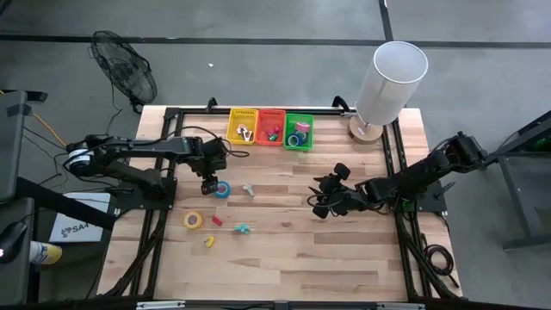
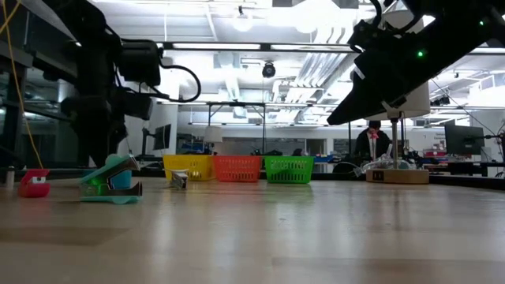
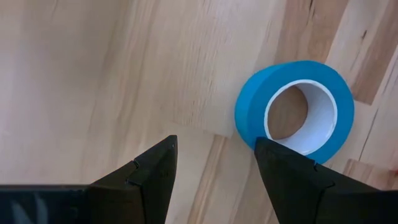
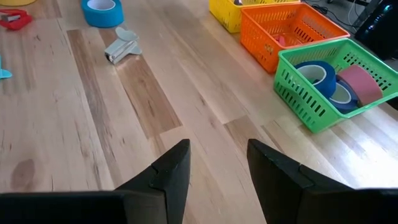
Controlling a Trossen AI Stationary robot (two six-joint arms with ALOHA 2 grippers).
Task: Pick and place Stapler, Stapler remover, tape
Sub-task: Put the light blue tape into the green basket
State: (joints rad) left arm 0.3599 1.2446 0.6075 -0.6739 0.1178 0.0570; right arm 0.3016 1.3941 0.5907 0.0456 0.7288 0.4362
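A blue tape roll (image 3: 295, 112) lies flat on the wooden table (image 1: 344, 258), left of centre (image 1: 223, 189). My left gripper (image 3: 214, 165) hangs open just beside it, pointing down; the roll sits outside the fingers, next to one fingertip (image 3: 273, 155). A yellow tape roll (image 1: 193, 220), a teal stapler (image 2: 110, 181), a small red piece (image 2: 34, 183) and a silver staple remover (image 4: 122, 46) lie loose nearby. My right gripper (image 4: 217, 165) waits open above the table's middle right (image 1: 320, 205), with nothing between its fingers.
At the far edge stand three baskets: yellow (image 4: 236, 15), orange (image 4: 292, 34) and green (image 4: 311, 118). The green one holds a blue roll (image 4: 320, 74) and a pink roll (image 4: 360, 84). A white cylinder lamp (image 1: 387, 82) stands at the far right. A small yellow piece (image 1: 208, 241) lies nearer the front.
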